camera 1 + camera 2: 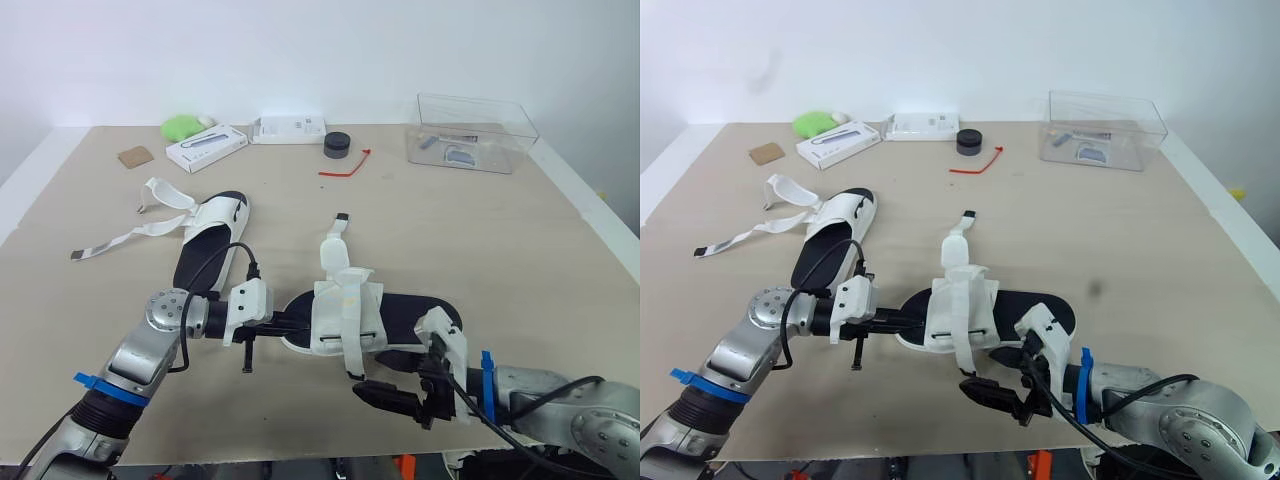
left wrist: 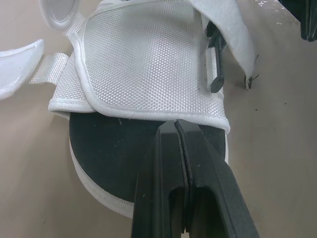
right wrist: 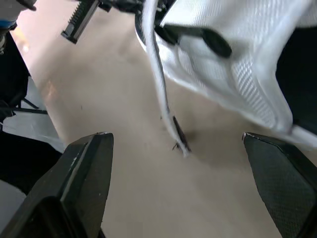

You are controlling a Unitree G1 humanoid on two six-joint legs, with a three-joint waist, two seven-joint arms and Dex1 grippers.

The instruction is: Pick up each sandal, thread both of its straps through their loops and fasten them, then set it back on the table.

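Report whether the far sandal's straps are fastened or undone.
Undone. The far sandal has both straps lying loose on the table beside it; the long strap trails away flat, its end free.

Bare table [image 1: 480,250] — far sandal [image 1: 213,238] leftward.

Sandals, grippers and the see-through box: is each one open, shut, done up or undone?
Near sandal: flat on the table, straps loose.
Far sandal: flat on the table, straps undone, spread out.
Left gripper: shut, tips at the near sandal's sole.
Right gripper: open wide, a loose strap end ahead of it.
Clear box: upright; lid unclear.
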